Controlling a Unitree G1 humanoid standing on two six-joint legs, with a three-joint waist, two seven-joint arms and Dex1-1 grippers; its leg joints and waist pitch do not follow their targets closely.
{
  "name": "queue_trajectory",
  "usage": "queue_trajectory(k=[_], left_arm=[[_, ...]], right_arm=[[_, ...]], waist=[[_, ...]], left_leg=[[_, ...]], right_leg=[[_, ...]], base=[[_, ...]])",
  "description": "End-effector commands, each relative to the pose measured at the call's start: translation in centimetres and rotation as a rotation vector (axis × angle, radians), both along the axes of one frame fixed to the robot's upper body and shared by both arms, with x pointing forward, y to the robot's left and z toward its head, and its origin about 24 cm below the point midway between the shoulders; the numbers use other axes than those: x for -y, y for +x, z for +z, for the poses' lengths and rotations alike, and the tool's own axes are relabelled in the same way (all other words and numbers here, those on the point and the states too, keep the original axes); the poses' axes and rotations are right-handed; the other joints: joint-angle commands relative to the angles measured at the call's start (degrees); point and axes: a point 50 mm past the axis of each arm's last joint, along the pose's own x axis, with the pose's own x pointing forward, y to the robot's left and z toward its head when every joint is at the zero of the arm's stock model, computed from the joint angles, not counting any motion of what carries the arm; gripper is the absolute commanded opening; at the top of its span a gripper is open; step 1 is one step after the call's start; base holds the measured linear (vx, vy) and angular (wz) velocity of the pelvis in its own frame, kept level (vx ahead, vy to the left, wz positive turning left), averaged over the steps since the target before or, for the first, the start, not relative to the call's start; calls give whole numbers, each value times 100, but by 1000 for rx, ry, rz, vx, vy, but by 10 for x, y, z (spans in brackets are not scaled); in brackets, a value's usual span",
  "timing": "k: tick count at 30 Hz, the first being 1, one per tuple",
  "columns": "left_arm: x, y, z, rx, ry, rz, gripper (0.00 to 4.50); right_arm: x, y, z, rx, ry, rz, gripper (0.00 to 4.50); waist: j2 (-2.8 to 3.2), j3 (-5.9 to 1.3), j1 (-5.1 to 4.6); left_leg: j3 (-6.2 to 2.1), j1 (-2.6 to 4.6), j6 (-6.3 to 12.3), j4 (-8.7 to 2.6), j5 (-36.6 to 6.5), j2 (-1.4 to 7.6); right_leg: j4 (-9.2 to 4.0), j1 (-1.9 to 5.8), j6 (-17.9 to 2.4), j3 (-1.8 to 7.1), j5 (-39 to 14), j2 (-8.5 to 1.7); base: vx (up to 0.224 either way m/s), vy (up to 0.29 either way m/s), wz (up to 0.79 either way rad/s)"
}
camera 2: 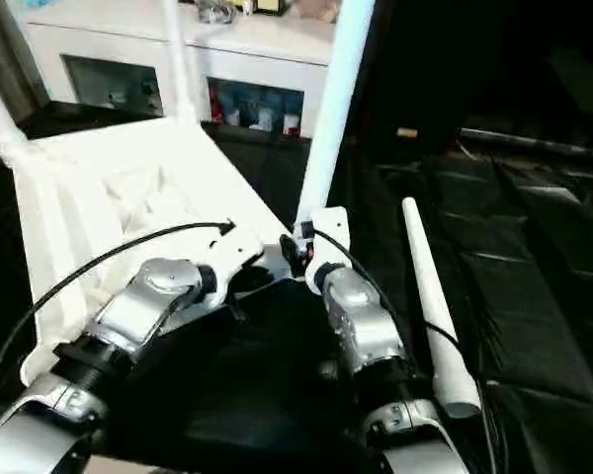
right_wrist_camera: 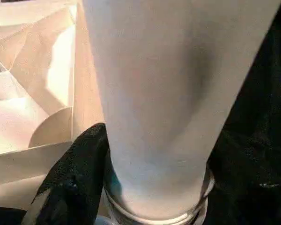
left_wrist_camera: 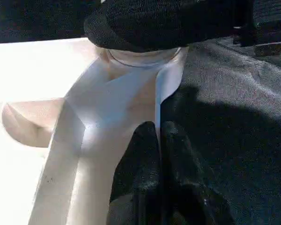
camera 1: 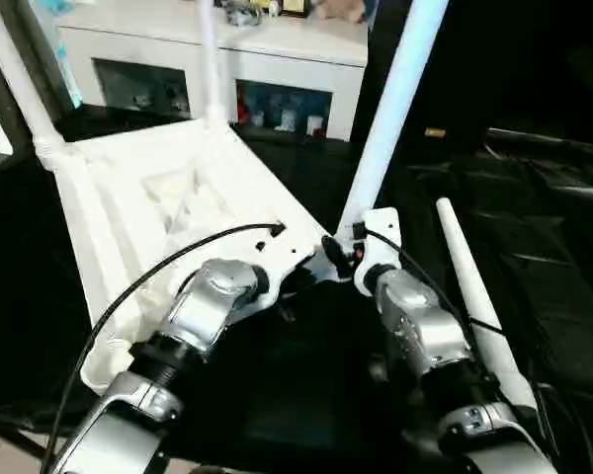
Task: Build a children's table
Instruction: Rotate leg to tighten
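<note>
The children's table lies upside down and tilted, its white tabletop (camera 1: 178, 197) showing the ribbed underside. Legs stand in the far left corner (camera 1: 15, 69) and the far corner (camera 1: 210, 59). A third leg (camera 1: 385, 118) rises from the near right corner socket (left_wrist_camera: 140, 58). My right gripper (camera 1: 351, 252) is shut on that leg's base, one black finger (right_wrist_camera: 75, 173) on each side. My left gripper (left_wrist_camera: 159, 140) is shut on the tabletop's thin rim just beside that socket. A fourth leg (camera 1: 469, 296) lies loose on the black cloth to my right.
A white cabinet (camera 1: 306, 44) with glass doors stands behind the table, small items on top. Black cloth (camera 1: 534, 247) covers the work surface to the right and in front. A black cable (camera 1: 128, 286) loops over my left forearm.
</note>
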Motion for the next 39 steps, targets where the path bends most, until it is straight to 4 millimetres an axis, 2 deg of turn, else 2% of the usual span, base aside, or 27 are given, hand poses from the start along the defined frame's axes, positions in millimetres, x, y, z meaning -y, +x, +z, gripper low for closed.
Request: queue_trajectory(k=[1, 3, 4, 5, 8, 11, 13, 16, 18, 22, 24, 25, 28, 29, 39], left_arm=[[6, 2, 7, 49, -21, -27, 0], [1, 0, 7, 58, -18, -45, 0], [-3, -1, 7, 57, -15, -55, 0], [-7, -3, 7, 63, -14, -78, 0], [-13, -5, 6, 57, -8, -94, 0], [-27, -14, 6, 48, -13, -197, 0], [-30, -20, 7, 41, -21, -262, 0], [-35, -27, 8, 25, -23, -336, 0], [-41, -38, 9, -24, -33, -424, 0], [-44, -45, 12, -55, -43, -477, 0], [-46, -46, 12, -56, -51, -478, 0], [-46, -46, 12, -55, -51, -479, 0], [-47, -46, 13, -54, -49, -480, 0], [-47, -46, 13, -56, -51, -479, 0], [-49, -47, 12, -64, -45, -473, 0]], right_arm=[[-18, -10, -12, -60, 77, 87, 343], [-13, -8, -7, -32, 75, 116, 357], [-9, -8, -4, -17, 63, 145, 381], [-4, -8, -1, -4, 46, 179, 381], [5, -11, 4, 10, 21, 255, 381], [26, -27, 11, 25, -58, 473, 381], [31, -33, 12, 20, -80, 543, 381], [36, -38, 14, 8, -90, 605, 381], [42, -43, 15, -8, -111, 664, 381], [44, -48, 18, -22, -112, 707, 381], [44, -49, 19, -22, -100, 726, 381], [44, -50, 19, -23, -98, 733, 381], [42, -52, 19, -30, -90, 754, 381], [42, -53, 19, -32, -88, 759, 354], [40, -56, 17, -48, -77, 778, 280]], waist=[[41, -313, -9], [41, -308, -11], [46, -310, -6], [47, -311, 3], [40, -327, 27], [49, -338, 69], [58, -337, 77], [65, -340, 50], [78, -343, 61], [86, -352, 68], [79, -353, 74], [47, -350, 76], [62, -349, 93], [63, -348, 97], [58, -363, 128]], left_leg=[[95, 149, -313, -475, -2144, -34], [90, 135, -294, -486, -2139, -32], [92, 144, -295, -487, -2134, -29], [91, 149, -281, -488, -2120, -28], [112, 129, -195, -481, -1740, -16], [116, 132, -104, -474, -1469, -6], [116, 122, -65, -473, -1362, -11], [123, 135, -69, -475, -1371, -2], [125, 146, -57, -474, -1354, 8], [141, 166, 3, -463, -1210, 13], [150, 167, 21, -458, -1171, 9], [159, 166, 30, -458, -1191, 8], [163, 171, 15, -457, -1209, 9], [163, 173, 9, -457, -1214, 10], [168, 173, -1, -438, -1052, 6]], right_leg=[[-574, 73, -875, 47, -1271, -102], [-585, 85, -870, 44, -1318, -101], [-588, 85, -869, 45, -1334, -101], [-590, 87, -858, 44, -1326, -97], [-568, 131, -920, 46, -924, -99], [-557, 172, -966, 33, -571, -85], [-538, 177, -996, 28, -381, -78], [-516, 154, -1139, 27, -305, -74], [-499, 156, -1189, 24, -214, -78], [-469, 156, -1298, 20, 120, -61], [-463, 163, -1308, 21, 182, -60], [-472, 164, -1306, 24, 136, -66], [-476, 162, -1284, 32, 18, -79], [-479, 163, -1277, 33, 0, -82], [-455, 172, -1268, 30, 169, -78]], base=[[0, 0, 0], [0, 0, 0], [0, 0, 0], [0, 0, 0], [0, 0, 0], [0, 0, 0], [0, 0, 0], [0, 0, 0], [0, 0, 0], [0, 0, 0], [0, 0, 0], [0, 0, 0], [0, 0, 0], [0, 0, 0], [0, 0, 0]])
